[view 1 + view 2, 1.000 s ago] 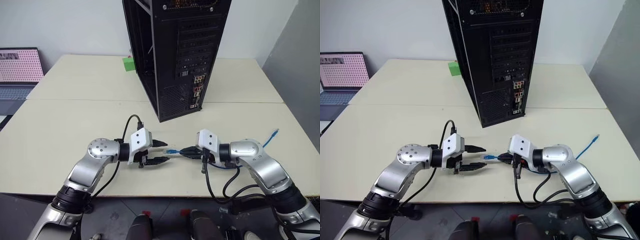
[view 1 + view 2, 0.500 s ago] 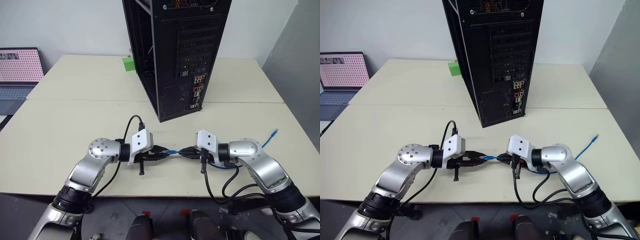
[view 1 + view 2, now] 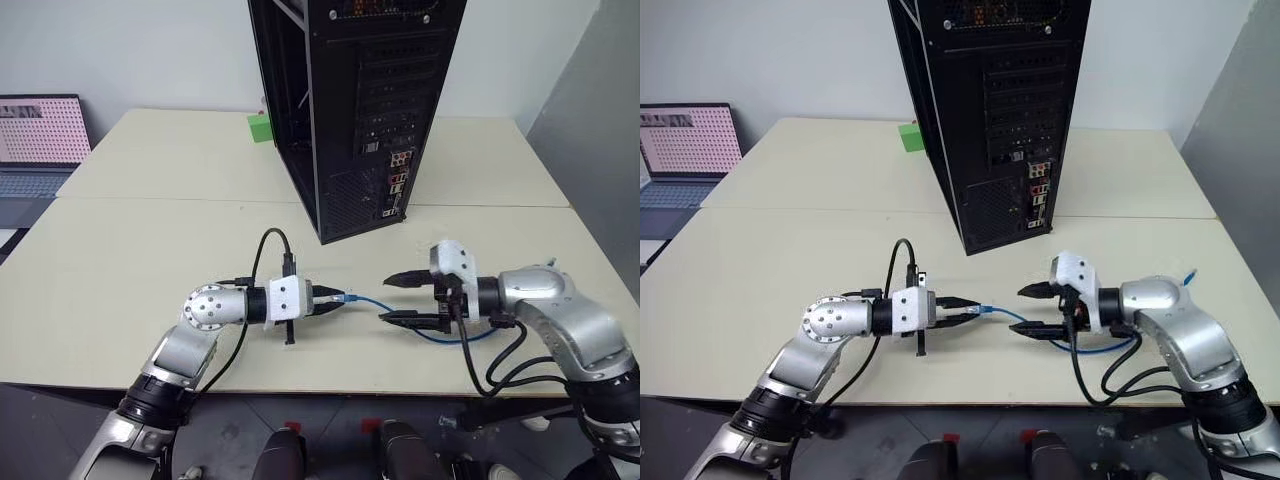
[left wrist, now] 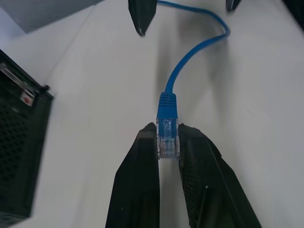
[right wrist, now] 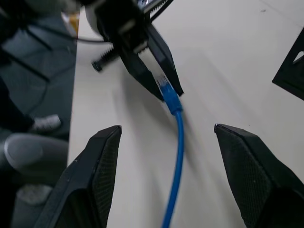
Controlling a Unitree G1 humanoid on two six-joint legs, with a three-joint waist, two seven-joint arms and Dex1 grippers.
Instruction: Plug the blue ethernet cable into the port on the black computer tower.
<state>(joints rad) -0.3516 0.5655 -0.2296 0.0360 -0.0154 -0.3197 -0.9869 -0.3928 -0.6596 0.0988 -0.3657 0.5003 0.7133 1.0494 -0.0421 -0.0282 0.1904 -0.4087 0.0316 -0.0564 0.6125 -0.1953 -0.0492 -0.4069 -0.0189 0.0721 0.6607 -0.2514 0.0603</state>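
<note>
The left gripper is clamped on the clear plug of the blue cable, its two black fingers pinching the plug from both sides so that the blue boot sticks out past the tips. It points across the table toward the other arm, held low over the surface.

The right gripper faces it, jaws spread wide and holding nothing (one finger above, one below, in the head views). The cable runs from the plug in a shallow curve, passes between those open fingers without touching them as far as can be seen, and loops on under the right wrist. Its far end lies on the table out beyond the right arm.

The tower stands upright on the table, well beyond both grippers, its rear face turned toward them. The port sits in the connector cluster low on that face; it is too small to pick out exactly.

A green block lies just beside the tower's left side, and a laptop sits at the far left.
</note>
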